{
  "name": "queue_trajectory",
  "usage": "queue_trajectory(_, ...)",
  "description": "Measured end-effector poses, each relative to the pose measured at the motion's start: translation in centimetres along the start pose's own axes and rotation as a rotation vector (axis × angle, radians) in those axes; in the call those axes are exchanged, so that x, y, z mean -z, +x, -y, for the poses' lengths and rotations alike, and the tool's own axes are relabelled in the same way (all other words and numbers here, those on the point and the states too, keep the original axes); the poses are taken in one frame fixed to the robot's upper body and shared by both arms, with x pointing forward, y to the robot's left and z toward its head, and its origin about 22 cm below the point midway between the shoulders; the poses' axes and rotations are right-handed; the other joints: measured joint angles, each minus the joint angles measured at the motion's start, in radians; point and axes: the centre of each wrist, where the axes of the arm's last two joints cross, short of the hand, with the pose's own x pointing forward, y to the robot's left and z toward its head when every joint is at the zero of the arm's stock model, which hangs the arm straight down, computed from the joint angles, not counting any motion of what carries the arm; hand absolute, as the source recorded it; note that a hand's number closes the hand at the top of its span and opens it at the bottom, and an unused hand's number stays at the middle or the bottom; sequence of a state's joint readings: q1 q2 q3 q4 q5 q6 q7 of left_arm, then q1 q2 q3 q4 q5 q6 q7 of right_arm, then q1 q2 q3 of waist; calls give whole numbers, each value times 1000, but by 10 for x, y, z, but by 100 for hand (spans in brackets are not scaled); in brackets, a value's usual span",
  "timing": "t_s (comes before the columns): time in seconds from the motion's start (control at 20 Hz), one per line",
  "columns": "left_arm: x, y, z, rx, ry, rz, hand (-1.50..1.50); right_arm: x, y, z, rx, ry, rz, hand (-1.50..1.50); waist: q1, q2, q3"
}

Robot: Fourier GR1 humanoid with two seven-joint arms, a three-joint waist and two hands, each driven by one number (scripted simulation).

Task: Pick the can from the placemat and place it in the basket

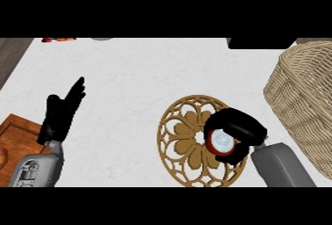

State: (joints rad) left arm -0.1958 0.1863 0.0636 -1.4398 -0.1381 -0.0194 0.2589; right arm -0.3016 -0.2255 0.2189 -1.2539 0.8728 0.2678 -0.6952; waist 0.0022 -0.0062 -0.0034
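A round, gold-brown openwork placemat (185, 138) lies on the white counter. Over its right part my right hand (239, 127) is curled round a red can (220, 141); the can's silver top faces up and most of its body is hidden by the fingers. Whether the can touches the mat I cannot tell. The wicker basket (304, 96) stands at the right edge, just right of that hand. My left hand (62, 114) rests open at the left, fingers straight and pointing away, far from the can.
A brown wooden board (19, 136) lies at the lower left by my left forearm. A dark object (259, 42) sits at the back right, and small red and grey items (58, 39) at the back left edge.
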Motion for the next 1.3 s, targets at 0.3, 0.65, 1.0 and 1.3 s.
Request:
queue_trajectory(0.3,-1,-9,-12,-6,21,-19,0,-11,12,-8,-207,13,-345,150,-23,-20,-11)
queue_trajectory(0.65,0,-14,-14,-2,28,-18,0,-8,68,-22,-343,-59,-572,150,-30,-18,-10)
queue_trajectory(1.0,-1,-15,-12,-5,33,-19,0,-21,134,-6,-83,-239,-562,150,-29,-5,0)
queue_trajectory(1.3,2,-9,-18,-12,22,-15,0,-45,190,41,88,-480,-500,150,-24,0,2)
